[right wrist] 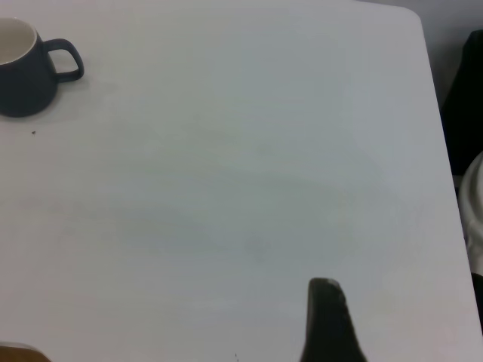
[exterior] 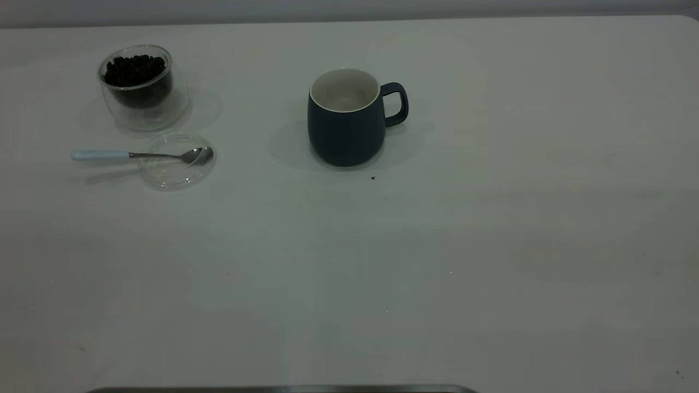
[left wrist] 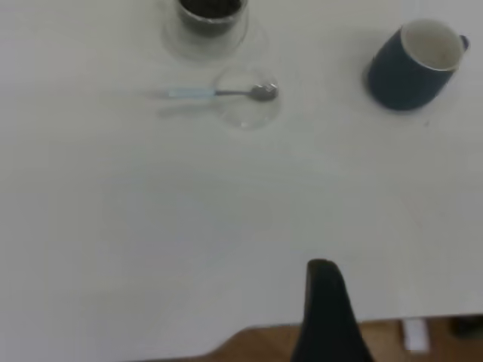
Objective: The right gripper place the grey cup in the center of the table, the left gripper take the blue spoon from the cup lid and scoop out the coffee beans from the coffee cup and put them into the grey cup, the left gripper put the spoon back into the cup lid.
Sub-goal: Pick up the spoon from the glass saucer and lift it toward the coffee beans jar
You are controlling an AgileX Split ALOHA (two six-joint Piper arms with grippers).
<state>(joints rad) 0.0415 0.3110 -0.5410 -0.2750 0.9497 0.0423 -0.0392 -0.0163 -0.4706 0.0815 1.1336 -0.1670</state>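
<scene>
On the white table (exterior: 437, 245), toward the far side and about midway across, a dark blue-grey mug (exterior: 345, 128): upright, loop handle turned to the right arm's side, white rim, white inside visible well down the wall. Just in front of its base, one tiny dark speck (exterior: 373, 177) on the tabletop.

Well apart from the mug, at the far left, a small clear double-walled glass cup (exterior: 164, 112), upright. Inside it, a heap of dark coffee beans (exterior: 135, 70), filling the inner wall almost to the rim.

Just in front of the glass cup and close beside it, a flat round clear lid (exterior: 177, 173) lying on the table. In the lid, the metal bowl of a teaspoon (exterior: 136, 155), hollow side up. Neck crossing the lid's rim, pale blue handle reaching out to the left beyond the lid, a shadow on the table beneath it.

Neither arm near any of these. Of the left gripper (left wrist: 323, 286), only a black part at the near table edge in its own wrist view, well short of the lid and spoon. Spread or pressed together: cannot tell. Of the right gripper (right wrist: 326, 302), likewise only a black part over bare table on the right side, far from the mug. Spread or pressed together: cannot tell.
</scene>
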